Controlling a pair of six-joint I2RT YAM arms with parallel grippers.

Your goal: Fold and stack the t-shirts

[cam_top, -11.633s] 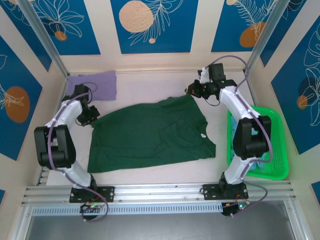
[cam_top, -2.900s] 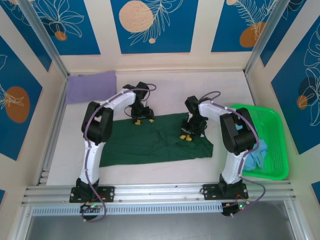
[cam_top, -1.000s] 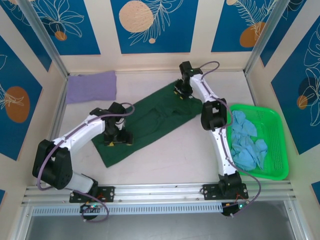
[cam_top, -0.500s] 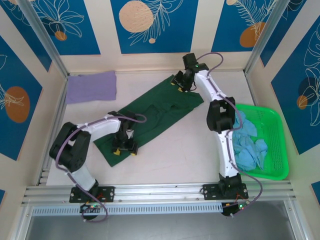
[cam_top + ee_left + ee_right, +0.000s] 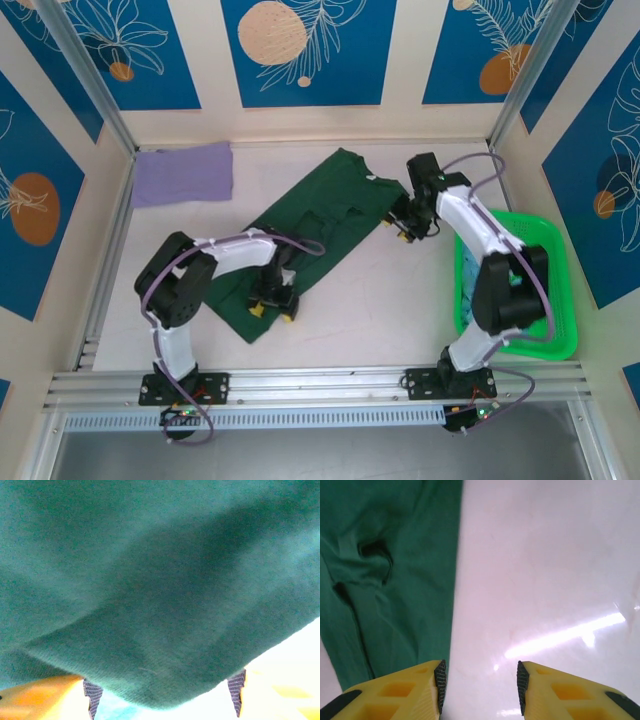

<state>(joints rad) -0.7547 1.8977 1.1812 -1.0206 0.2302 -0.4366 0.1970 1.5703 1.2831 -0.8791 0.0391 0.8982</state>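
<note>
We see the green shirt (image 5: 310, 225) lying as a long folded strip, slanting from upper centre to lower left of the tabletop (image 5: 380, 310), probably so each arm can reach one end for the next fold. The left pincer (image 5: 273, 308) sits at the strip's lower end, fingers spread wide with cloth bulging between them, not clamped. The right pincer (image 5: 403, 228) is open too, over bare tabletop just beside the strip's right edge. The lavender shirt (image 5: 183, 172) lies flat at upper left, likely the stack's base. Up close the cloth blurs, so we cannot tell which layer the left fingers meet, and the right arm hides much of the basket (image 5: 560, 300)
</note>
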